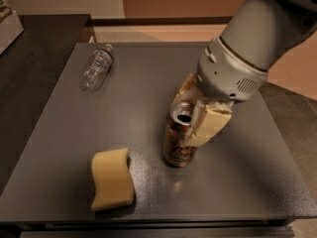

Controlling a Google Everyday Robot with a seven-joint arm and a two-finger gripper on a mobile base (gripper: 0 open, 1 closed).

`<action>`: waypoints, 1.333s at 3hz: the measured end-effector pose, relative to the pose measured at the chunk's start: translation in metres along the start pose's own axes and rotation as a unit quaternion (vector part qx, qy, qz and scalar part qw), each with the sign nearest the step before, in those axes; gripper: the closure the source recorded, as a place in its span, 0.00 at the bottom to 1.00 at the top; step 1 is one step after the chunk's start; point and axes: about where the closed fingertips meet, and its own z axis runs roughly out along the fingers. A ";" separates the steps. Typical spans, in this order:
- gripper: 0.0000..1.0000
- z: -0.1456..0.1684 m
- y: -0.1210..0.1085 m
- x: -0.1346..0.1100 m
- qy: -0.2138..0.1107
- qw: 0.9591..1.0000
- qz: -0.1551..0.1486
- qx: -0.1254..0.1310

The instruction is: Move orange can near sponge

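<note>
While tight around the orange can (179, 150), end effector (194, 118) near the sponge (112, 178), arm (247, 48) aslant from upper right.

gripper (194, 115) around orange can (179, 151), sponge (112, 178) left

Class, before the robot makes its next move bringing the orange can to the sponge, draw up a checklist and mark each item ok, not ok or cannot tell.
1. Grip: the pincer is closed on the upper part of the orange can, with a finger on each side. Ok.
2. Can upright, open top facing up: ok.
3. Can base lifted off the table or resting on it: cannot tell.
4. Path to the sponge: nothing lies between can and sponge. Ok.
5. Water bottle: it lies at the far left corner, away from the path. Ok.
</note>
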 end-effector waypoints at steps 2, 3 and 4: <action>1.00 0.027 0.012 -0.031 -0.001 0.999 -0.044 -0.019; 0.81 0.037 0.016 -0.037 0.002 0.998 -0.061 -0.016; 0.59 0.041 0.018 -0.039 0.002 0.998 -0.068 -0.013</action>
